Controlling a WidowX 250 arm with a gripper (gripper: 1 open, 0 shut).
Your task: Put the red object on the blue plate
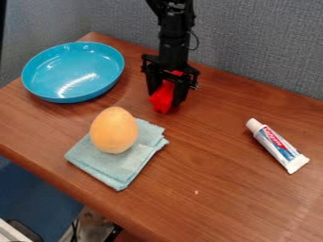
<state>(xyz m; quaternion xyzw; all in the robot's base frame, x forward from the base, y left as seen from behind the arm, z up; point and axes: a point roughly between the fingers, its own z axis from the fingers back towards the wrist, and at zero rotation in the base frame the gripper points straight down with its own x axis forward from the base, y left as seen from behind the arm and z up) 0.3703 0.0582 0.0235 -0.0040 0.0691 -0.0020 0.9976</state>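
Observation:
The red object (161,98) is a small red block on the wooden table, right of the blue plate (72,71). My gripper (165,90) points straight down over it, its black fingers shut on the block's upper part; the block shows between them as well as beneath them. The blue plate sits at the table's left rear with nothing in it, about a plate's width left of the gripper.
An orange egg-shaped object (113,129) rests on a pale teal folded cloth (120,151) near the front. A toothpaste tube (277,144) lies at the right. The table's front edge (76,189) runs diagonally below the cloth.

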